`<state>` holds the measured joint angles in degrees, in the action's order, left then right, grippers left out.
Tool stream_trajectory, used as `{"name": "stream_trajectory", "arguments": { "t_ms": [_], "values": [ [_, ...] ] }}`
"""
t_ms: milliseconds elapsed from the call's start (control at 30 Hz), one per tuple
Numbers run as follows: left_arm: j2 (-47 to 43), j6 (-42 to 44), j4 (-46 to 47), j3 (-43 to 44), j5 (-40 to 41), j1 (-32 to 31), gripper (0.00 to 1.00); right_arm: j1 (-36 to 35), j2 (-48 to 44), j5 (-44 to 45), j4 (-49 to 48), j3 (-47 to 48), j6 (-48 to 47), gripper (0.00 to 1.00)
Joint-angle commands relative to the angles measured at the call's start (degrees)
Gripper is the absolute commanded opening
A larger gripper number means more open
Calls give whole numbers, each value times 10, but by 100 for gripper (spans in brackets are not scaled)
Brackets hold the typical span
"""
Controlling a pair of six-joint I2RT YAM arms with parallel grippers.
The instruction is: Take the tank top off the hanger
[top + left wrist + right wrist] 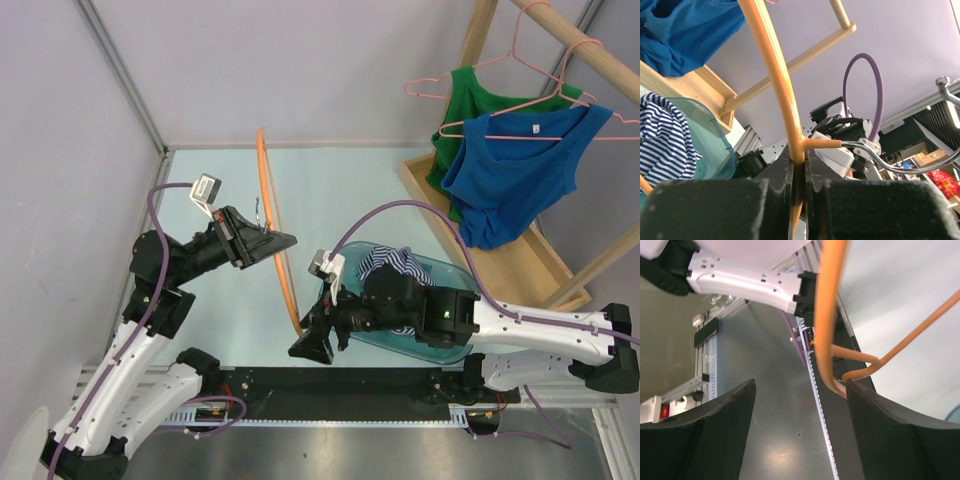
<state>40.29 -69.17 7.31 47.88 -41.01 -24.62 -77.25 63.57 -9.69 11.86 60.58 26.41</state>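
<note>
Left gripper [288, 240] clenched on orange hanger [268, 190], right gripper [312, 345] released. Striped tank top [385, 262] sits in teal bin [447, 277]; close right on hanger, then open left.

text: none legible | labels: none legible | numbers: none

A blue top [520, 170] and green top [470, 110] hang from a wooden rack [596, 53] near a teal bin [442, 271].

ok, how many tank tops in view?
3. Green tank top and blue tank top hang on the wooden rack, far right; striped tank top lies in the teal bin. The right arm covers part of the bin, so more may be hidden.
</note>
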Motion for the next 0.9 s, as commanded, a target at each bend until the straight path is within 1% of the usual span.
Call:
{"name": "stream_trajectory", "arguments": {
  "t_ms": [0,33,67,100,367,433,467,500,567,700,733,867],
  "values": [
    [-11,-31,51,-4,-11,-5,0,-16,5,11,-58,27,-34,70],
    [-12,-33,51,-4,-11,-6,0,-17,8,11,-61,29,-33,68],
    [-11,-35,51,-5,-11,-5,0,-19,12,11,-63,28,-31,67],
    [-11,-42,54,-5,-12,-5,0,-23,15,13,-67,26,-32,63],
    [-24,-57,57,-8,-10,-5,0,-38,-10,96,-48,21,-63,64],
    [-27,-53,53,-8,-10,-5,0,-38,-15,133,-9,46,-66,65],
    [-27,-47,46,-7,-13,-5,0,-38,-17,158,30,63,-75,65],
    [-27,-45,44,-7,-14,-5,0,-38,-16,161,43,85,-80,66],
    [-28,-44,43,-9,-18,-5,0,-38,-15,155,51,99,-92,70],
    [-30,-45,43,-6,-20,-6,0,-38,10,136,48,122,-103,71],
    [-31,-45,43,-5,-19,-5,0,-37,15,128,38,120,-102,70],
    [-36,-52,43,3,-21,-5,0,-38,35,87,-33,93,-88,64]
  ]
}}
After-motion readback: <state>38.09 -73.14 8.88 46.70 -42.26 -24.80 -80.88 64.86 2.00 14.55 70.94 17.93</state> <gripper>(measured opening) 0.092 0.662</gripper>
